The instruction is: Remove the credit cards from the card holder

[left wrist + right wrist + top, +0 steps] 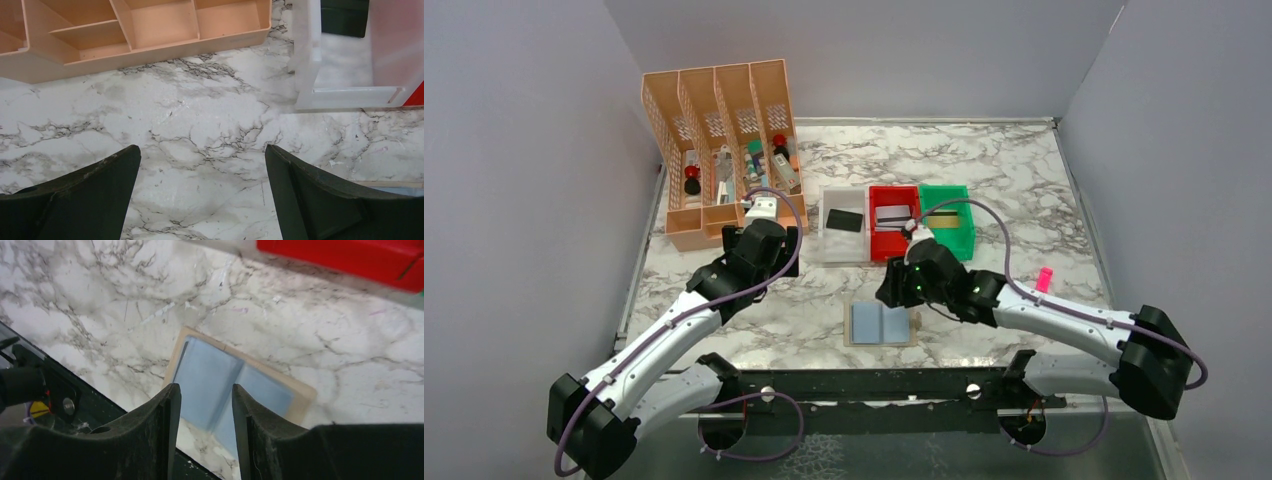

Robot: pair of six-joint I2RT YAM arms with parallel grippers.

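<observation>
Right wrist: fingers (150, 440) hover over card holder (210, 375).

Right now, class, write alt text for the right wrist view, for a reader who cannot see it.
The right end effector, jaws slightly apart and empty, hangs over the card holder, lying open on the marble table. A red bin edges the top right corner.

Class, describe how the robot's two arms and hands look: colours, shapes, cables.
The left arm and right arm have white links with bulky black joints. A purple-grey cable loops along each. The left hand and right hand each have two thick, matte black fingers tapering to blunt tips. Green lights glow at the right wrist.
</observation>
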